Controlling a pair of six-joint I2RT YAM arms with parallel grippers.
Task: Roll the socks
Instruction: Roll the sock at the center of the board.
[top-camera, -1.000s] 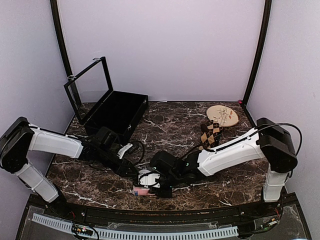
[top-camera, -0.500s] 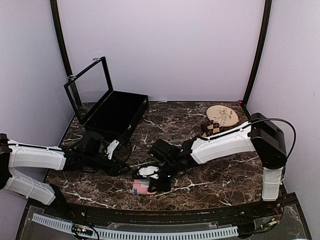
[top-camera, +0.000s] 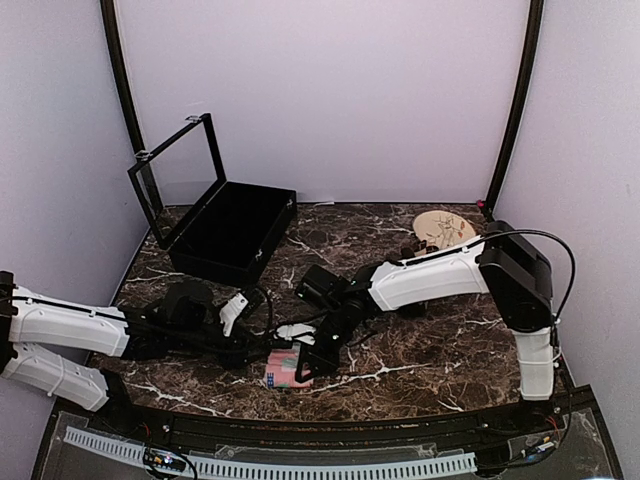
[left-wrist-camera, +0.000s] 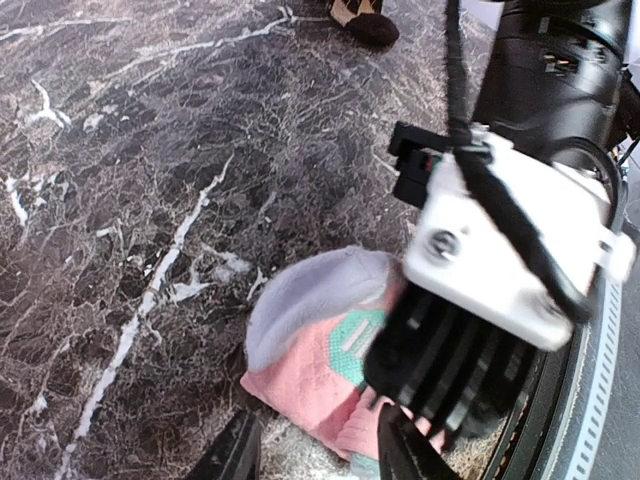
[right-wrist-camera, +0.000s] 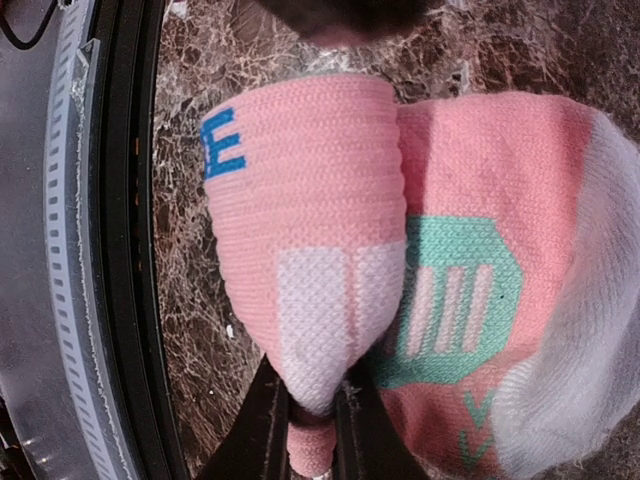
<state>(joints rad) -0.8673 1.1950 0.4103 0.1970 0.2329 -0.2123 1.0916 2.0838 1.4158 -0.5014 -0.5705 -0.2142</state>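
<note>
Overhead view; wrist close-ups, seemingly same sock

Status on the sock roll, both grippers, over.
Right gripper shut on pink sock, folded end pinched. Left gripper open at its edge. Black case well clear.

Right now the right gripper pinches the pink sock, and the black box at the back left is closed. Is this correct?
No. The black box is open, its lid raised, as the top view shows. The right gripper does pinch the pink sock.
</note>
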